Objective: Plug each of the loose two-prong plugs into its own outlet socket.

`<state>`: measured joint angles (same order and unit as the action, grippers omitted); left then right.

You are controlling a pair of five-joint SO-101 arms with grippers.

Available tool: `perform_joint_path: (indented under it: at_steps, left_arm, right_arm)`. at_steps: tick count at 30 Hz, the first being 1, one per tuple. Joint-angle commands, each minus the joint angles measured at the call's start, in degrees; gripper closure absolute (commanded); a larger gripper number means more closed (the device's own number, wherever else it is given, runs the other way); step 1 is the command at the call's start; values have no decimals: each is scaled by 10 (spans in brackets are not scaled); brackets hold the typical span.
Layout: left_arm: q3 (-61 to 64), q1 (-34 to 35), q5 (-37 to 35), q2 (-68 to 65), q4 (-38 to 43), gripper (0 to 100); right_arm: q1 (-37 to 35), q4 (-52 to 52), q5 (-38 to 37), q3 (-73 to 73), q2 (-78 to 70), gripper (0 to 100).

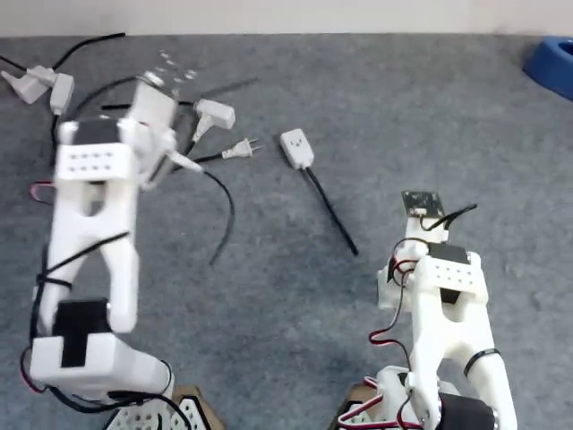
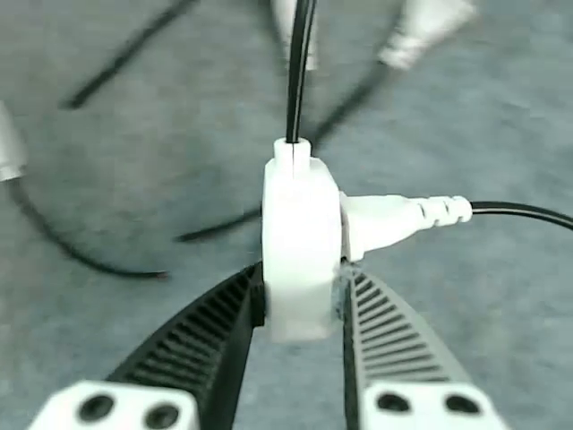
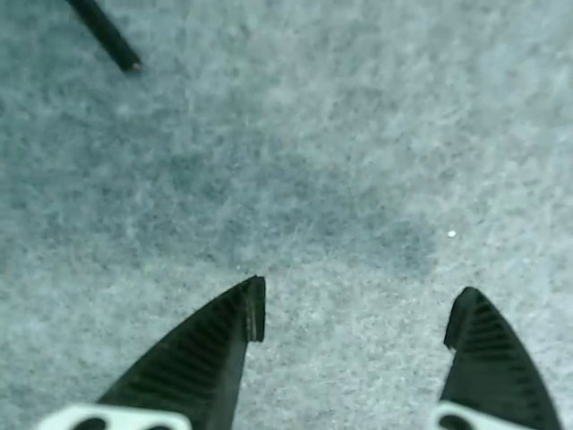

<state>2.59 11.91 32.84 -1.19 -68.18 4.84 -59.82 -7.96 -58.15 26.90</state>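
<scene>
My left gripper (image 2: 300,313) is shut on a white outlet socket block (image 2: 300,242), held off the grey carpet. A white two-prong plug (image 2: 385,219) sits in the block's side, and its black cord runs off sideways. In the high view this gripper (image 1: 157,112) is at the far left of the table. A loose white plug (image 1: 240,150) lies on the carpet near it, and a free outlet socket (image 1: 295,147) with a black cord lies just beyond. My right gripper (image 3: 358,313) hangs open over bare carpet, near the front right (image 1: 421,210).
Another white plug piece (image 1: 215,115) lies by the left gripper, and more white plug pieces (image 1: 40,85) lie at the far left corner. Black cords cross the left half of the carpet. A blue object (image 1: 551,63) sits at the far right edge. A cord end (image 3: 107,36) lies ahead of the right gripper.
</scene>
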Motion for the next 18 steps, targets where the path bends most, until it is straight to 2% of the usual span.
perform_joint_path:
  at_steps: [1,6,11,15,18]
  left_arm:
    - [-118,73,12,-63,19,902]
    - [-303,151,12,-228,57,898]
    - [-590,188,10,-421,76,867]
    - [-800,186,11,-579,91,828]
    - [-917,154,10,-669,53,723]
  right_arm:
    - [3,-4,-3,1,16,688]
    - [3,3,-2,0,16,688]
    - [3,16,-2,0,16,688]
    - [2,16,-2,0,16,688]
    - [2,16,-2,0,16,688]
